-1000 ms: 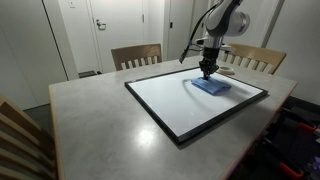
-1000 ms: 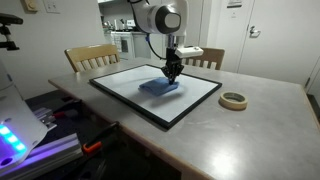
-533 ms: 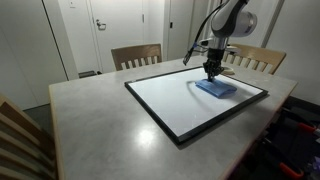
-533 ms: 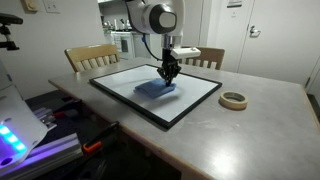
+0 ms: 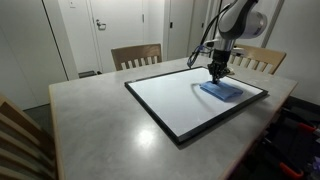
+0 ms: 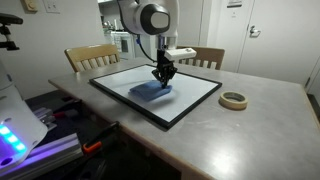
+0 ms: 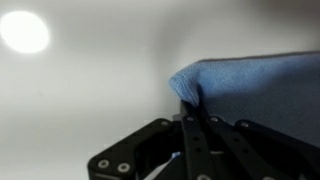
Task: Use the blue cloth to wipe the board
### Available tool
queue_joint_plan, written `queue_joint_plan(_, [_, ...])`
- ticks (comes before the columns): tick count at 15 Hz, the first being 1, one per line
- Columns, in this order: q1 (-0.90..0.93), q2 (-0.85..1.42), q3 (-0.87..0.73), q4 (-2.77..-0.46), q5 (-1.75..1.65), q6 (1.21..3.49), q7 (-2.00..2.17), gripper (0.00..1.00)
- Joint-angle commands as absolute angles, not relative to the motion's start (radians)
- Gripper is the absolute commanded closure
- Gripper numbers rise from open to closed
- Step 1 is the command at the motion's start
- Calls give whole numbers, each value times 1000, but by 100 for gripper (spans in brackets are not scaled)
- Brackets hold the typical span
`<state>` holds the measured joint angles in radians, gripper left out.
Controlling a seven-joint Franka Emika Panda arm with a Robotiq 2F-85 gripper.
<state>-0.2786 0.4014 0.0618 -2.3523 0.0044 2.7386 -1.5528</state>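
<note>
The blue cloth point(image 5: 224, 90) is laid flat on the board point(image 5: 170, 103), in the part of the board that is nearest to the robot arm, and it is seen well inside the thin black frame in both exterior views. The cloth is held from above by the gripper point(image 5: 217, 75), which is held upright over it. In the wrist view the two fingers point(image 7: 186, 128) are seen brought together, and a rumpled corner of the blue cloth point(image 7: 250, 88) is pinched at their tips, so the gripper is closed on the cloth. The glossy white surface of the board is seen around the cloth, and a bright lamp reflection is shown on it in the wrist view. The board is placed on a grey table point(image 5: 95, 125). A roll of tape point(image 6: 234, 100) is seen on the table beside the board, apart from its frame. Two wooden chairs point(image 5: 136, 55) are placed behind the board, at the far edge of the table.
</note>
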Motion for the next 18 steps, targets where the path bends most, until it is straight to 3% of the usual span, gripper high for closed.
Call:
queue_joint_plan(1, [-287, 390, 61, -2461, 8, 2803, -1559, 99])
queue_joint_plan(18, [-255, 355, 57, -2535, -10, 2842, -1527, 99])
